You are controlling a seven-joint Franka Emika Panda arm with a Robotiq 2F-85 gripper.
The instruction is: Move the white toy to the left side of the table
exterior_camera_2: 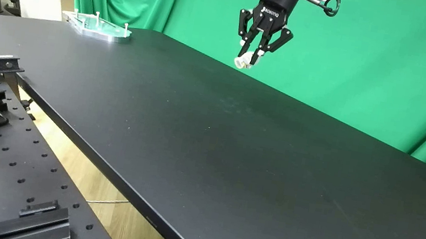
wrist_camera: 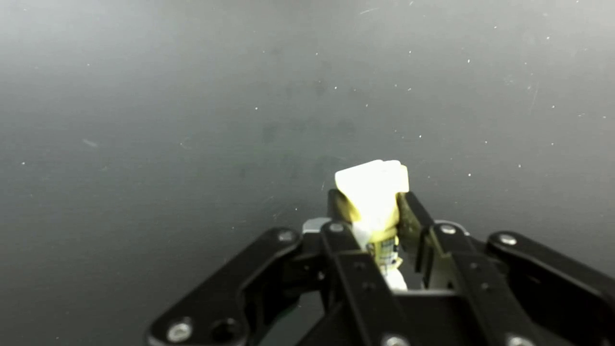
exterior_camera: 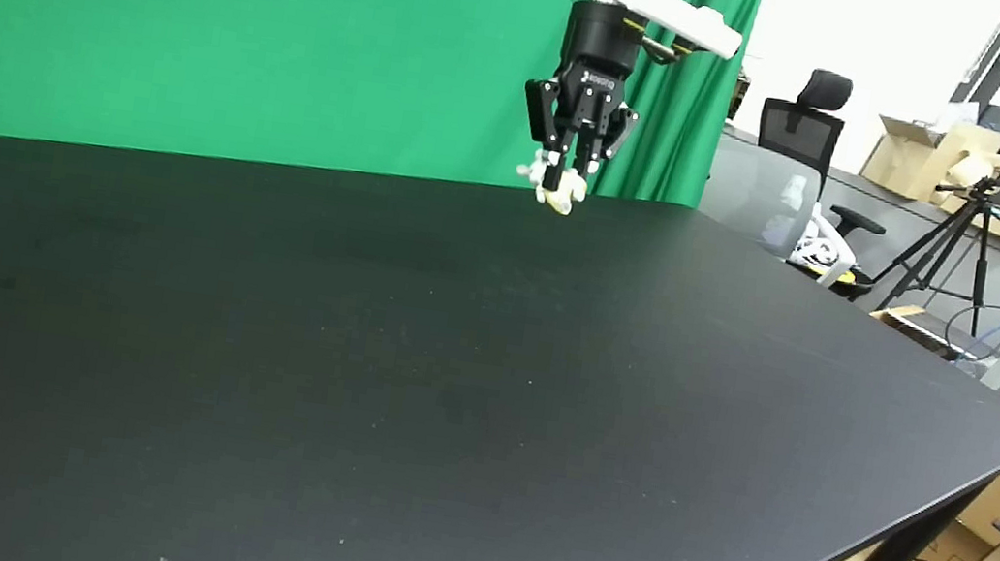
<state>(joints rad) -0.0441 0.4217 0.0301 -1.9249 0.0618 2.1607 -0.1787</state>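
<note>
A green curtain (exterior_camera: 232, 28) hangs behind the wide table (exterior_camera: 469, 364), whose flat black top carries small pale specks. Past its far end, in an exterior view, I see an office chair (exterior_camera: 800, 132) at two o'clock, a cardboard box (exterior_camera: 898, 165) just past two, and a black tripod (exterior_camera: 979, 203) between two and three. In an exterior view a clear, greenish plate (exterior_camera_2: 105, 29) with upright posts rests on the table at ten o'clock, and a perforated dark board (exterior_camera_2: 19, 157) stands just past eight, apart from the table, with wooden floor (exterior_camera_2: 136, 227) showing between.

My claw (exterior_camera: 567, 173) points downward just past twelve o'clock in both exterior views, and it is clenched. What I grasp is the white toy (exterior_camera_2: 241, 61), which in an exterior view shows against the curtain, clear of the table top. In the wrist view my claw lies toward five o'clock and the toy sits a little off centre, toward four, with one of my fingers (wrist_camera: 419, 211) pressed to it on either side. Its outer end glares white, so I cannot read its shape there; yellow shows below, then a dark-lined patch, then another white bit toward five. The table top spreads beneath. Which way up the toy is, I cannot tell.
</note>
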